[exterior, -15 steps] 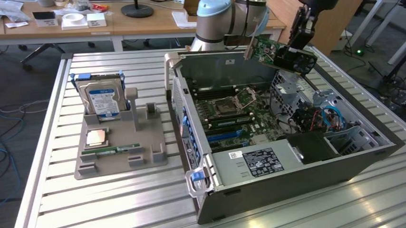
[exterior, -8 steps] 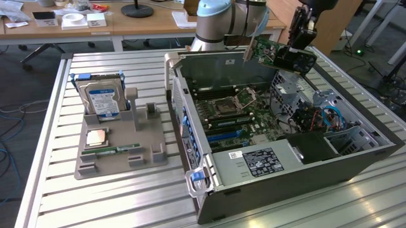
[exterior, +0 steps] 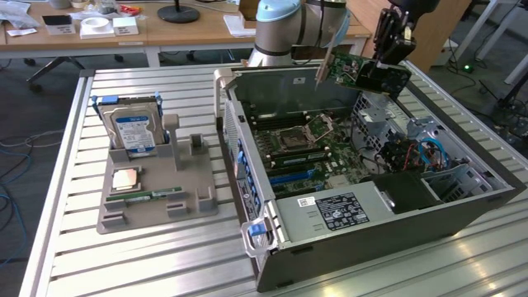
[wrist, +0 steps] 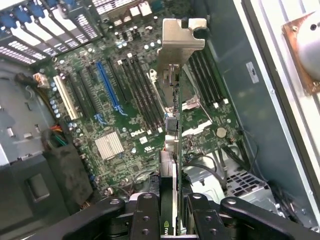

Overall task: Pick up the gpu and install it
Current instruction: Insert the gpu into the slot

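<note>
The gpu [exterior: 363,73], a green card with a black cooler and a silver bracket at one end, hangs in the air above the open computer case [exterior: 363,179]. My gripper [exterior: 387,59] is shut on its edge. In the wrist view the gpu [wrist: 172,130] shows edge-on between my black fingers [wrist: 147,217], its silver bracket [wrist: 181,35] pointing away from me. Below it lies the green motherboard [wrist: 125,115] with a long blue slot [wrist: 107,85] and several black slots beside it.
A grey holder [exterior: 153,198] stands on the slatted table at the exterior view's left, carrying a blue-labelled hard drive [exterior: 132,130], a CPU chip [exterior: 125,179] and a RAM stick [exterior: 153,195]. Inside the case are a power supply [exterior: 338,210] and cable bundles [exterior: 412,154].
</note>
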### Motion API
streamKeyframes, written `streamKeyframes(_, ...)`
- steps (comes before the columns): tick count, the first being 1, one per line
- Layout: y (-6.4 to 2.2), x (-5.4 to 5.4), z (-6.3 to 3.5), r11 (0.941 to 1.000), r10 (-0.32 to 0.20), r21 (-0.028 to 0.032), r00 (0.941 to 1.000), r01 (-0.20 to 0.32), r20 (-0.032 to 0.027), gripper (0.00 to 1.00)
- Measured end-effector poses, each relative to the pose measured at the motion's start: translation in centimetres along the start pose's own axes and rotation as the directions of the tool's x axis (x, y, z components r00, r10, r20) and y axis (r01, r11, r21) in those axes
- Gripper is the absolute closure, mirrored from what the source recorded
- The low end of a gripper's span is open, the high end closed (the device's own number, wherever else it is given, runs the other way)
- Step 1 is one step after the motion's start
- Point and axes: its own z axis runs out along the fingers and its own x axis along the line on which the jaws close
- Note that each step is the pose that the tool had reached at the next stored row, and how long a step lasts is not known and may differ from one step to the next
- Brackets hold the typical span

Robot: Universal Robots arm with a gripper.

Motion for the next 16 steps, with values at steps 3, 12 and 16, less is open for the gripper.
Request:
streamKeyframes(3, 0.0, 0.0, 0.0, 0.9993, -0.038, -0.0011, 0.9993, 0.038, -0.0013, 0.74)
streamKeyframes(12, 0.0, 0.0, 0.01, 0.9971, -0.076, -0.0022, 0.9971, 0.076, -0.0024, 0.74)
streamKeyframes(16, 0.0, 0.0, 0.01, 0.9971, -0.076, -0.0022, 0.9971, 0.076, -0.0024, 0.74)
